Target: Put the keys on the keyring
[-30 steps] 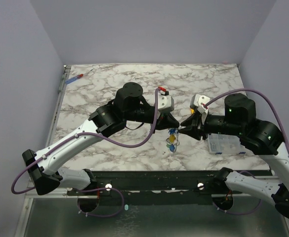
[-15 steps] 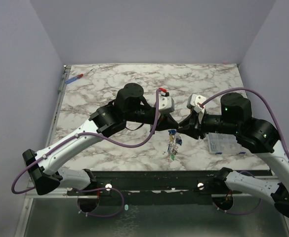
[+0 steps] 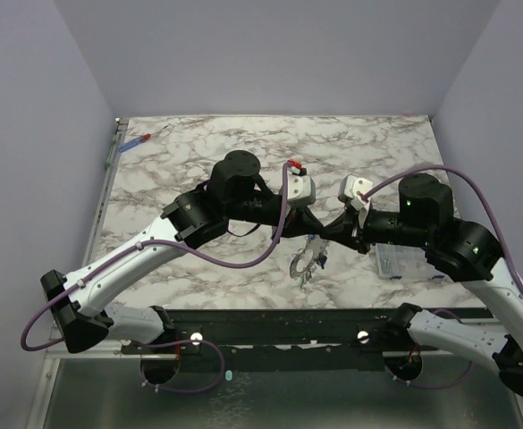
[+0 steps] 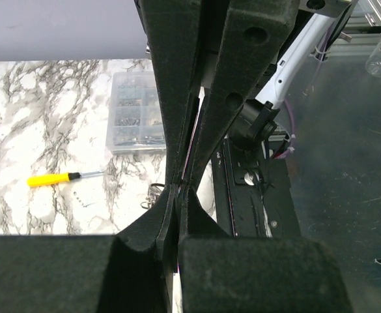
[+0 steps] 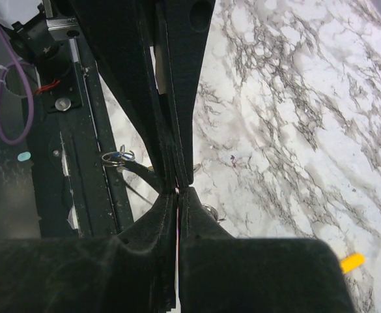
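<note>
My left gripper (image 3: 314, 230) and right gripper (image 3: 327, 234) meet tip to tip above the table's front middle. Both are shut, pinching the same small metal piece, which looks like the keyring; the pads hide the pinch point. The bunch of keys (image 3: 304, 262) dangles below the tips, blurred. In the left wrist view my shut gripper (image 4: 179, 190) touches the other fingers (image 4: 177, 98), with a bit of ring (image 4: 152, 194) beside them. In the right wrist view my shut gripper (image 5: 177, 190) shows a small silver ring (image 5: 115, 156) on a dark strip to its left.
A small clear plastic box (image 3: 402, 261) lies under the right arm, also in the left wrist view (image 4: 135, 120). A yellow-handled screwdriver (image 4: 53, 178) lies on the marble. A blue-and-red tool (image 3: 136, 141) lies at the far left corner. The black front rail (image 3: 288, 326) runs below the keys.
The right gripper has closed, its tips still beside the left gripper's. The hanging keys have swung down and to the left and now look blurred.
</note>
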`<action>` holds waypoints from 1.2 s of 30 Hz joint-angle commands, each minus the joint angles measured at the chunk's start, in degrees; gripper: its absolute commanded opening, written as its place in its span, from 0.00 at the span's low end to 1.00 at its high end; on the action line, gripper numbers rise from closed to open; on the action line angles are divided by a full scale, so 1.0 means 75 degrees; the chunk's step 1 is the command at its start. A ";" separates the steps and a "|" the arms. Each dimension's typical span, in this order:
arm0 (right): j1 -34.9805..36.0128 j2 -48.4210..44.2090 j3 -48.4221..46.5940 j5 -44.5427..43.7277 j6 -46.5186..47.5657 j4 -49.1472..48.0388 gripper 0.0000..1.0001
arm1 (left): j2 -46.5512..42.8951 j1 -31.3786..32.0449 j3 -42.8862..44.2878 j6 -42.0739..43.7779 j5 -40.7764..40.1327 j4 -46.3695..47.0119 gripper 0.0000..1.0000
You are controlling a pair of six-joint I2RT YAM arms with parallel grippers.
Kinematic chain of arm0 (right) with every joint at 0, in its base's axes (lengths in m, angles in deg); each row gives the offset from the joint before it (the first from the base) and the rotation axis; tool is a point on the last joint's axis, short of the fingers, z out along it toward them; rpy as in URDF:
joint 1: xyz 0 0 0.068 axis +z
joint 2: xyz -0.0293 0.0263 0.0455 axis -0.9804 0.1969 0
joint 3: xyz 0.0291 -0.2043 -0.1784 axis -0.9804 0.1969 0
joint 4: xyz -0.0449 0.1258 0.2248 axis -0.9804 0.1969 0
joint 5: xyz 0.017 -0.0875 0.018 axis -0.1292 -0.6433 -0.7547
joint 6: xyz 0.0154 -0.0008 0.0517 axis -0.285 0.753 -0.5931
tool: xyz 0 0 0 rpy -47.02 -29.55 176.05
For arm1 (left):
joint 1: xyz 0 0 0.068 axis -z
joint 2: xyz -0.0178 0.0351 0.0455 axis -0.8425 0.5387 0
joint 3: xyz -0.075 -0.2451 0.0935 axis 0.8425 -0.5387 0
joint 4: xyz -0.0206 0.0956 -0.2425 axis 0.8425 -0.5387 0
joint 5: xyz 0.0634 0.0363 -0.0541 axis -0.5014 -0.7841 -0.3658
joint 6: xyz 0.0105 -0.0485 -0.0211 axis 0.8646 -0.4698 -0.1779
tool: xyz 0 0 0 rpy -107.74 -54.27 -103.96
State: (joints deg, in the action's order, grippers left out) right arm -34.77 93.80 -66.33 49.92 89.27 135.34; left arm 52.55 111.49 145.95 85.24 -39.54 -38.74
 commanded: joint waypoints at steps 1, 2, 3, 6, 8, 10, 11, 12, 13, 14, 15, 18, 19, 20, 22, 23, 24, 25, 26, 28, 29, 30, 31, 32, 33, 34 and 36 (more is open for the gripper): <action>0.0040 -0.0186 0.0193 -0.0034 0.0191 -0.0403 0.01 | -0.0045 0.0078 0.0025 -0.0005 0.0319 0.0266 0.00; 0.0035 -0.0237 0.0228 -0.0006 0.0208 -0.0458 0.01 | -0.0046 0.0087 0.0031 -0.0002 0.0319 0.0264 0.00; 0.0036 -0.0300 0.0282 -0.0010 0.0240 -0.0526 0.01 | -0.0048 0.0091 0.0036 -0.0005 0.0313 0.0258 0.00; 0.0042 -0.0523 0.0495 -0.0083 0.0356 -0.0756 0.01 | -0.0069 0.0090 0.0087 -0.0023 0.0214 0.0263 0.07; 0.0035 -0.0638 0.0632 -0.0218 0.0402 -0.0854 0.01 | -0.0092 0.0089 0.0152 -0.0080 0.0043 0.0269 0.33; 0.0041 -0.0713 0.0694 -0.0309 0.0480 -0.0867 0.01 | -0.0147 0.0100 0.0213 -0.0123 -0.0127 0.0310 0.45; 0.0044 -0.0738 0.0702 -0.0358 0.0537 -0.0847 0.01 | -0.0178 0.0101 0.0232 -0.0165 -0.0274 0.0356 0.48; 0.0043 -0.0758 0.0698 -0.0425 0.0596 -0.0818 0.01 | -0.0220 0.0101 0.0240 -0.0182 -0.0439 0.0428 0.51; 0.0044 -0.0767 0.0681 -0.0506 0.0687 -0.0784 0.01 | -0.0275 0.0101 0.0228 -0.0203 -0.0591 0.0498 0.52; 0.0035 -0.0794 0.0658 -0.0576 0.0743 -0.0763 0.01 | -0.0328 0.0107 0.0203 -0.0216 -0.0780 0.0576 0.52; 0.0040 -0.0802 0.0644 -0.0647 0.0810 -0.0745 0.01 | -0.0394 0.0102 0.0166 -0.0242 -0.0961 0.0659 0.52; 0.0042 -0.0833 0.0600 -0.0896 0.0949 -0.0661 0.01 | -0.0472 0.0103 0.0040 -0.0283 -0.1416 0.0814 0.48; 0.0042 -0.0836 0.0576 -0.0981 0.0978 -0.0615 0.01 | -0.0464 0.0101 0.0003 -0.0283 -0.1485 0.0845 0.47; 0.0041 -0.0838 0.0559 -0.1046 0.1021 -0.0565 0.01 | -0.0440 0.0104 -0.0047 -0.0298 -0.1531 0.0865 0.45; 0.0043 -0.0886 0.0581 -0.1193 0.1150 -0.0518 0.01 | -0.0372 0.0101 -0.0107 -0.0337 -0.1627 0.0905 0.40; 0.0044 -0.0918 0.0605 -0.1270 0.1231 -0.0493 0.01 | -0.0329 0.0101 -0.0120 -0.0366 -0.1735 0.0958 0.37; 0.0040 -0.0955 0.0637 -0.1353 0.1304 -0.0472 0.01 | -0.0298 0.0104 -0.0153 -0.0462 -0.1960 0.1066 0.35; 0.0044 -0.0998 0.0688 -0.1428 0.1398 -0.0468 0.01 | -0.0299 0.0104 -0.0246 -0.0598 -0.2195 0.1321 0.34; 0.0044 -0.1066 0.0746 -0.1439 0.1494 -0.0467 0.01 | -0.0286 0.0101 -0.0368 -0.0755 -0.2441 0.1599 0.34; 0.0037 -0.1240 0.0915 -0.1444 0.1648 -0.0587 0.01 | -0.0206 0.0102 -0.0522 -0.0994 -0.2653 0.2015 0.34; 0.0043 -0.1346 0.1035 -0.1486 0.1724 -0.0696 0.01 | -0.0123 0.0104 -0.0538 -0.1018 -0.2544 0.2132 0.34; 0.0038 -0.1448 0.1148 -0.1592 0.1810 -0.0837 0.01 | -0.0037 0.0102 -0.0523 -0.1016 -0.2280 0.2198 0.34; 0.0042 -0.1572 0.1262 -0.1708 0.1857 -0.1063 0.01 | 0.0051 0.0110 -0.0505 -0.1220 -0.1971 0.2284 0.34; 0.0041 -0.1730 0.1393 -0.1767 0.1909 -0.1290 0.01 | 0.0123 0.0121 -0.0517 -0.1332 -0.1635 0.2415 0.33; 0.0038 -0.1969 0.1562 -0.1812 0.1976 -0.1596 0.01 | 0.0174 0.0158 -0.0567 -0.1407 -0.1456 0.2545 0.33; 0.0038 -0.2174 0.1794 -0.1843 0.2032 -0.1955 0.01 | 0.0195 0.0217 -0.0623 -0.1455 -0.1300 0.2811 0.33; 0.0043 -0.2514 0.2175 -0.1837 0.2147 -0.2511 0.01 | 0.0232 0.0379 -0.0714 -0.1489 -0.1196 0.3232 0.33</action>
State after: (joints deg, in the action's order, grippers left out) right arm -34.72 79.50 -53.61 38.60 102.27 128.17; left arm 53.73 112.32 142.10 77.00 -53.18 -22.66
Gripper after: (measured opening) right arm 0.025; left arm 0.328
